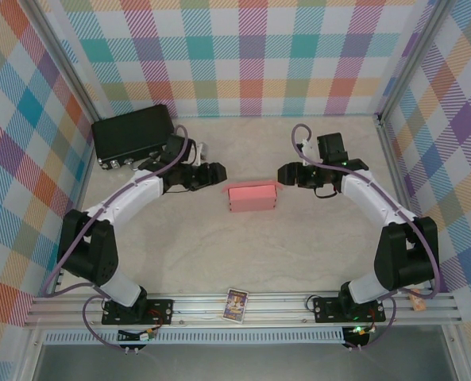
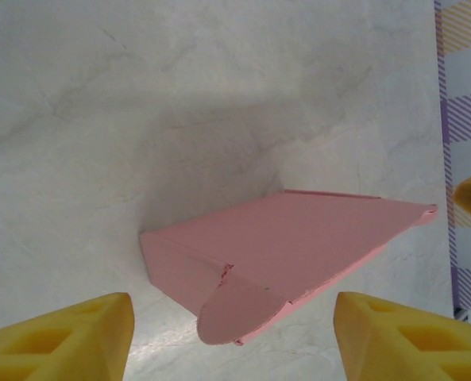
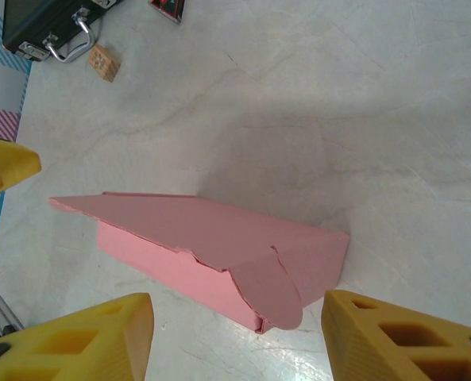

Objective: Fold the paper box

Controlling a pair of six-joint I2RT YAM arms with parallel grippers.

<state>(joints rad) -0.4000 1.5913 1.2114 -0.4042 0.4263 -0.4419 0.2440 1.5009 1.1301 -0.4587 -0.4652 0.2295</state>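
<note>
So the paper box [image 1: 251,197] is sitting pretty much dead centre on the surface [image 1: 314,254], long side running 9 to 3 in the top view. It's folded up into a little salmon-pink rectangle. The lid isn't flush though: in the right wrist view the top panel [image 3: 179,218] sticks out past the long wall toward 9 o'clock. A rounded tab [image 3: 268,290] hangs over the short end nearest that camera. It's the same from the left wrist view, with a rounded tab [image 2: 235,309] drooping over the near end of the box [image 2: 299,238] and the far corner of the lid flaring out toward 3 o'clock.

The left jaws are spread wide, with nothing pinched. The yellow fingertips [image 2: 60,341] sit at 7 and 5 o'clock in their own view, and the box lies ahead of them, not touched. The right jaws are also spread and empty, their fingertips [image 3: 394,337] either side of the box end but clear of it. From above, the left arm [image 1: 132,198] has its jaws at about 10 o'clock from the box and the right arm [image 1: 378,198] has its jaws at about 2 o'clock. Both are close but apart from it.

Other stuff: a black case [image 1: 133,133] sits at the 10 o'clock corner of the surface. There's a small wooden block [image 3: 102,62] near its latches, and a little picture card [image 1: 235,304] at 6 o'clock on the front rail.
</note>
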